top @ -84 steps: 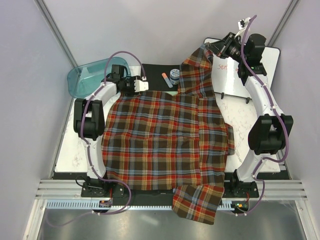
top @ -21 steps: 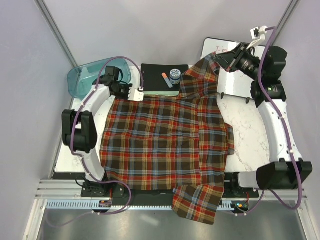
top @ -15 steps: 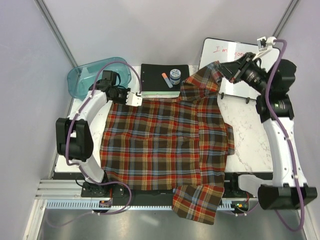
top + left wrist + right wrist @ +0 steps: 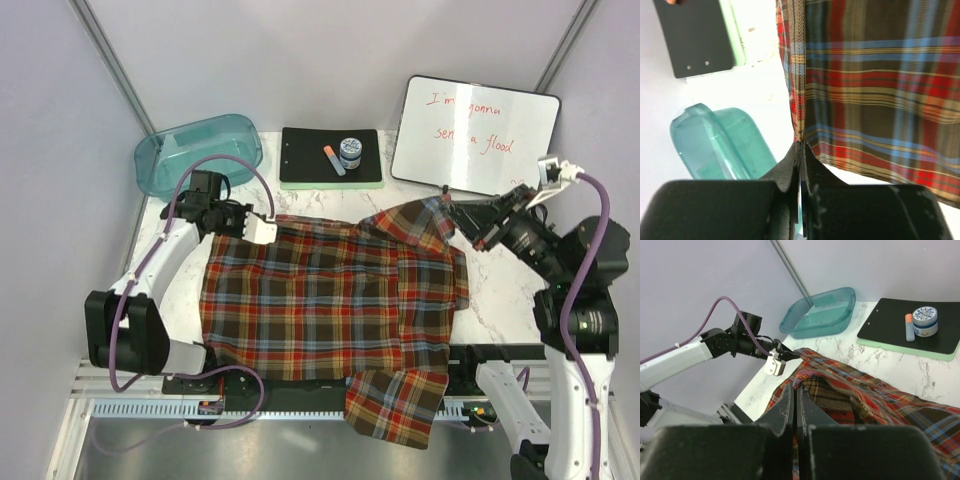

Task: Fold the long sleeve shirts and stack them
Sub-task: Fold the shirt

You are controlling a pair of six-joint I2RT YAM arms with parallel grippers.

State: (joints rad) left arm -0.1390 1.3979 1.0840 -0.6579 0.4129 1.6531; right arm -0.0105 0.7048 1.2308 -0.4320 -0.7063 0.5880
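— Where does the shirt sit against your claws?

— The plaid shirt (image 4: 330, 300) lies spread over the marble table (image 4: 500, 290), with its collar end at the right side. I have it at both far corners. My left claw (image 4: 274, 224) is clenched on the far left corner; in my left wrist view the fingers (image 4: 790, 167) press together with the hem edge pinched between them. My right claw (image 4: 448, 212) is at the far right, by the collar, clamped on a humped fold of the cloth. That right side of the shirt lies doubled over the body.

— And the containers?

— The teal bin (image 4: 195, 150) stands at the far left corner, just beyond my left claw and apart from the shirt. Through its clear walls only its own floor shows. The black clipboard (image 4: 305, 160), beyond the shirt's far edge, carries an orange-capped marker (image 4: 333, 160) and a small round tin (image 4: 350, 150). The tin's lid is on, so what it holds is hidden.

— Anything you can't make out?

— One sleeve (image 4: 395, 405) hangs over the table's near edge, and where it joins the body is covered. From above, my right fingertips are lost in the plaid. The whiteboard (image 4: 475, 135) bears red handwriting that I can read only in part.
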